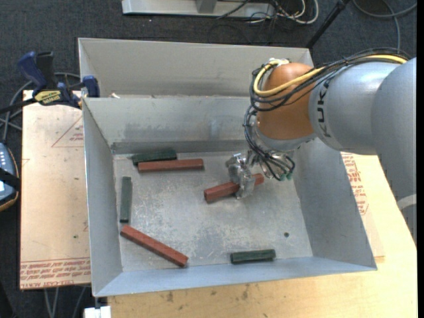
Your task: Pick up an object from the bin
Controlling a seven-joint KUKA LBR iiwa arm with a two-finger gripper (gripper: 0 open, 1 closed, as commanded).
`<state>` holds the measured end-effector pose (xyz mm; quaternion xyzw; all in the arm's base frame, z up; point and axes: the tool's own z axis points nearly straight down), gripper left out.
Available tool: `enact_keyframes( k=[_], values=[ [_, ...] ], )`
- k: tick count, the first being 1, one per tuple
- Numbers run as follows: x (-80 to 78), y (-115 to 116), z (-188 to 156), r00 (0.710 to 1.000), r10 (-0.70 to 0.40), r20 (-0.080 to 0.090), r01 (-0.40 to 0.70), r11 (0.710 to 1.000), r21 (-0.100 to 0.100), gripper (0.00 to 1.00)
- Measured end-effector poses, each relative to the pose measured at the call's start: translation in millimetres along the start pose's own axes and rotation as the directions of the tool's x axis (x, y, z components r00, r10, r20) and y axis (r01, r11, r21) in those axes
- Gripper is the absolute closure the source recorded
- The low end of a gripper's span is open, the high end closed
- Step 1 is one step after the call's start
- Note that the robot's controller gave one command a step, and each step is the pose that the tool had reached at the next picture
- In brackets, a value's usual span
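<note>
Camera view: gripper is being shown low in the bin, approx. centre and a little to the right, w/ the arm reaching in from the right. A red bar is being gripped between the fingers. It is sticking out on both sides of them, long part to the left, short stub to the right. Jaws are being judged closed on it. The bar is lying slightly aslant. Whether it is resting on the bin floor or just clear of it cannot be told.

Step in hand, as judged: grip made, lift pending. Recommended procedure:

1. The bar is being gripped off-centre, nearer its right end, so the long end is likely to droop. Clamp force is to be maintained throughout, w/o re-opening.
2. Lift is to be made straight up, w/o sideways drag, so the bar is not being scraped along the floor or twisted out of the grip.
3. The wrist is working near the right wall, so clearance is to be checked before any swing.
4. Other items are lying well apart, e.g. far red bar by the back wall and green bar by the front wall. No snagging is being expected.
</note>
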<state>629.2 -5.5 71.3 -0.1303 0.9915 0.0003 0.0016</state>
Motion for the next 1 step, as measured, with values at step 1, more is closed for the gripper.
enact_keyframes(
  k=[1],
  values=[
    [20.0, -1.7, -140.1, 0.998, -0.060, 0.008, 0.060, 0.998, 0.003, 1.00]
  ],
)
